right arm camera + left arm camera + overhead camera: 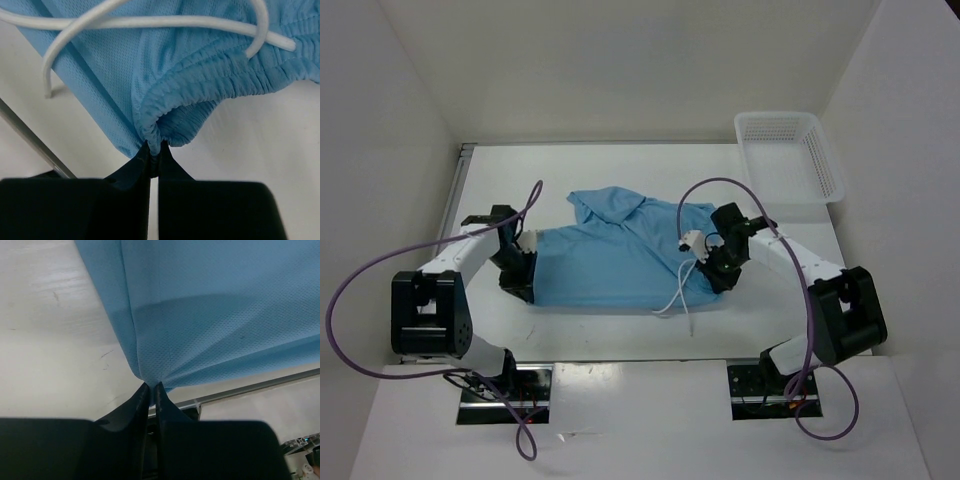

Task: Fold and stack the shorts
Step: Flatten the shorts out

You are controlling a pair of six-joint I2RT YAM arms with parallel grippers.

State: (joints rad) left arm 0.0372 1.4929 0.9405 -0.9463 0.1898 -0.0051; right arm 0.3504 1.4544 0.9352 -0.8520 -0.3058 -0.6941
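shorts (610, 255): spread on desk (620, 338), between both arms | left tool (152, 386): pinching a fabric edge | right tool (154, 150): clamped on gathered waistband (225, 80) | drawstring (165, 21): loose beside it

A pair of light sky-blue soft mesh shorts (610, 258) lies spread lengthwise across the middle of the white surface (770, 320), mostly flat, its near edge running straight. Along the far edge the cloth is rumpled, with one flap turned over on itself. The gathered elastic waistband (215, 82) sits at the right end, and a thin white drawstring (676, 295) loops out of it and trails onto the surface. A bunched bit of waistband is pinched in the right gripper (154, 150) jaws. At the left end the fabric draws to a point in the left gripper (152, 387) jaws.
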